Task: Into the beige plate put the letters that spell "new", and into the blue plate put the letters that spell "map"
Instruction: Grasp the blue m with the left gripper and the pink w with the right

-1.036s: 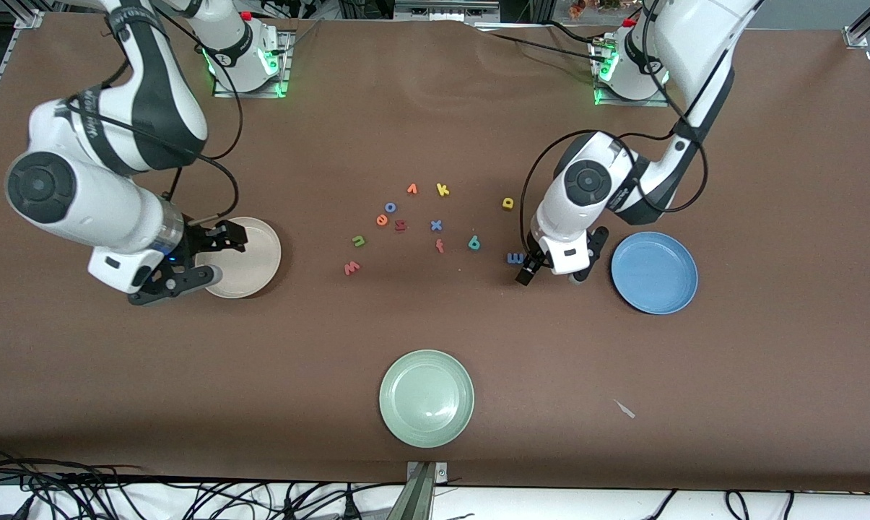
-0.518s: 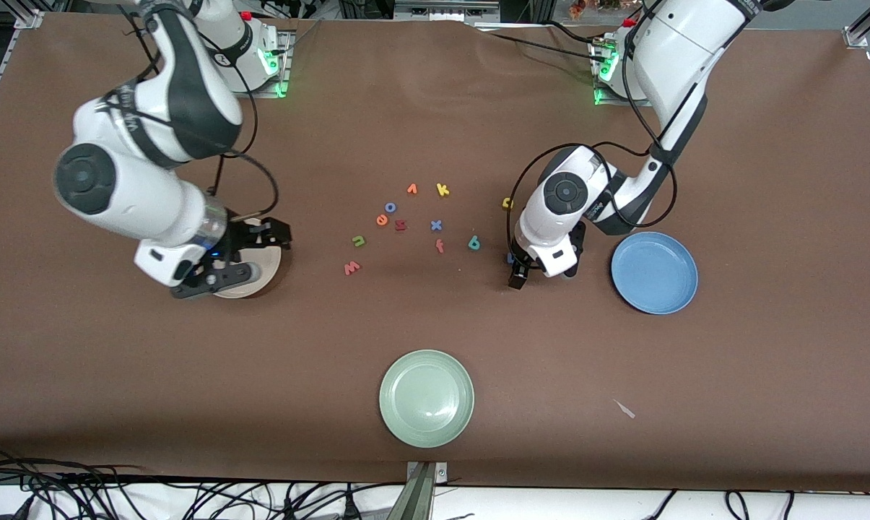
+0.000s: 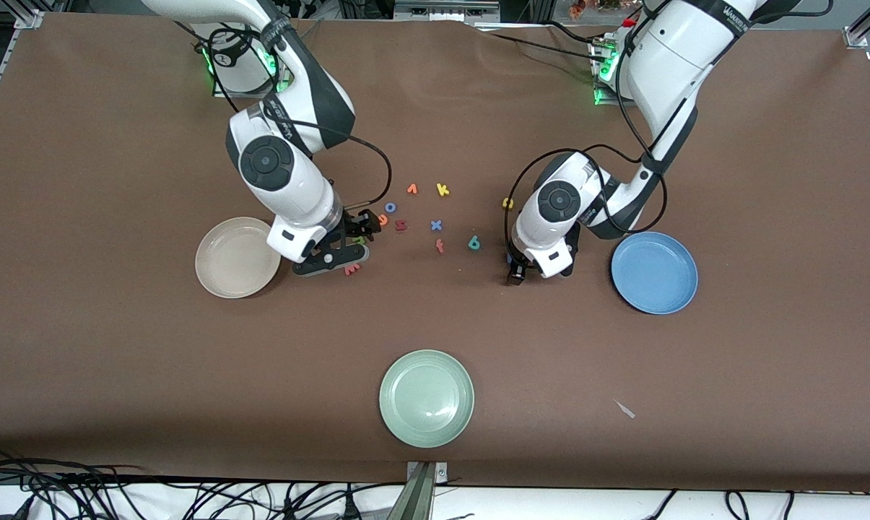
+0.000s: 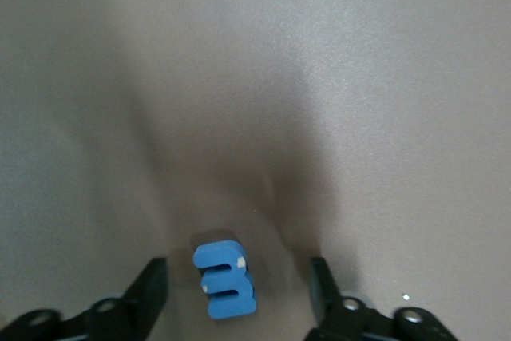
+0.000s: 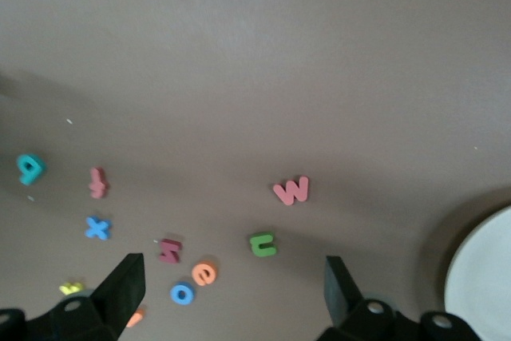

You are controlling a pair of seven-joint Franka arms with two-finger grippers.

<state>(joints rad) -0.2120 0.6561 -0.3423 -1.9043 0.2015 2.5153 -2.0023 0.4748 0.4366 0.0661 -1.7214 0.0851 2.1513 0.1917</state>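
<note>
The blue m [image 4: 225, 279] is being straddled by the spread left gripper [image 4: 238, 289]; the right gripper [image 5: 231, 289], spread, is being held above the pinkish-red w [image 5: 291, 190]. An off-centre closure is being judged liable to flick the m aside.

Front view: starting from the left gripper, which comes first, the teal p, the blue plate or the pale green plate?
Measured from the left gripper, low over the blue m:
1. Teal p, just toward the right arm's end.
2. Blue plate, toward the left arm's end.
3. Pale green plate, nearest the front camera.
</note>
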